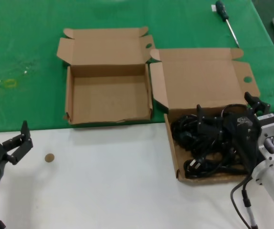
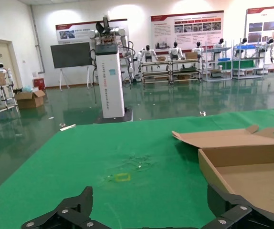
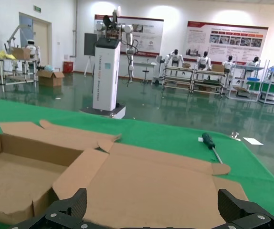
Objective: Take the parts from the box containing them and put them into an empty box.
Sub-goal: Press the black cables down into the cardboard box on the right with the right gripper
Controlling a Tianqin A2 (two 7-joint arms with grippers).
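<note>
**Right gripper over the cord box, jaws spread**

Seen from the head camera: two open cardboard boxes side by side, straddling the edge where green cloth [image 1: 27, 52] meets white table [image 1: 108, 181]. On the right, larger box [image 1: 201, 83] with tall lid folded back and a round hole in its side flap; inside, a tangle of black power cords [image 1: 199, 143] filling the tray, one plug lying near the front edge. On the left, smaller box [image 1: 109, 98], shorter lid back, tray bare. Boxes just beside each other, side flaps nearly touching.

Right gripper [image 1: 227, 114] low over the cords, at the right part of the larger box, fingers spread wide, nothing visibly clamped between them; contact with the cable not discernible. In the right wrist view, both dark fingertips [image 3: 75, 205] wide apart with the tall lid between.

Left gripper [image 1: 18, 143] parked over the white table at the near left, well apart from both boxes, fingers apart, holding nothing.

Elsewhere: screwdriver [image 1: 226, 19] on the cloth beyond the larger box; small round brown disc [image 1: 49, 158] on the white table near the left gripper; yellowish mark [image 1: 8, 83] on the cloth at far left.
</note>
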